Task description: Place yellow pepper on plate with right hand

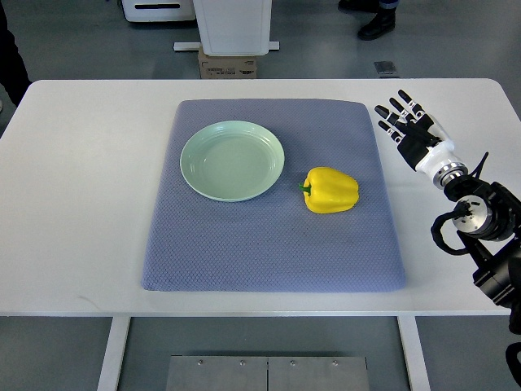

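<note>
A yellow pepper point(331, 190) lies on its side on the blue-grey mat point(244, 252), stem pointing left. Just to its left sits a pale green plate point(232, 160), with nothing on it. My right hand point(404, 119) hovers over the white table at the mat's upper right corner, fingers spread and holding nothing, roughly a hand's length to the right of and above the pepper. Its arm point(476, 216) enters from the right edge. No left arm shows.
The white table point(81, 204) extends around the mat on all sides. Beyond its far edge stand a white machine base point(234, 24) and a cardboard box point(228, 65) on the floor. A person's shoe point(378, 24) shows at the top.
</note>
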